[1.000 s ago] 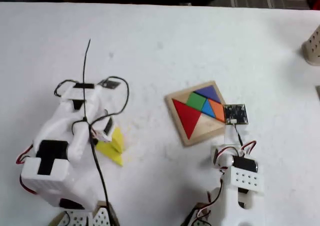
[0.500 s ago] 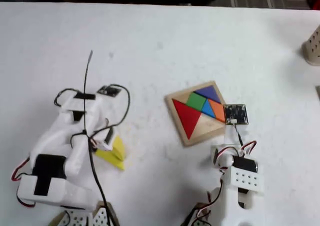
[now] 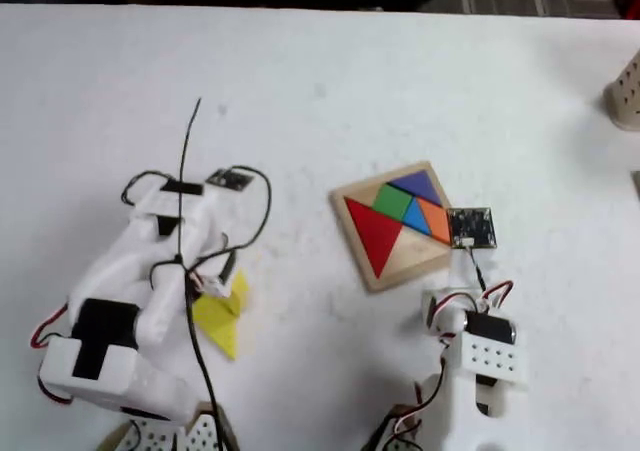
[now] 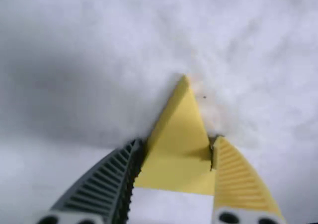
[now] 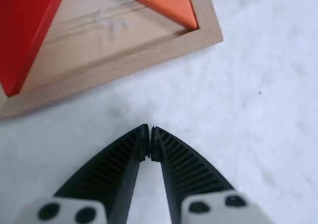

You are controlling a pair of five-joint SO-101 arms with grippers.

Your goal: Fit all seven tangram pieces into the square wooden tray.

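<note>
White, matte table (image 3: 400,71): the ridged left gripper (image 4: 175,142) pinches a smooth yellow triangle (image 4: 180,114), well apart from the square wooden tray (image 3: 410,256). The right gripper (image 5: 149,134) is closed and empty beside the tray's rim.

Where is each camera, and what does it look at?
High view: fixed above, looking down at the white table; left arm and right arm show.
Left wrist view: on the left arm, looking along the left gripper, shut on the yellow triangle.
Right wrist view: on the right arm, looking past the shut right gripper.
Shared: high and right wrist views both show the wooden tray.
</note>
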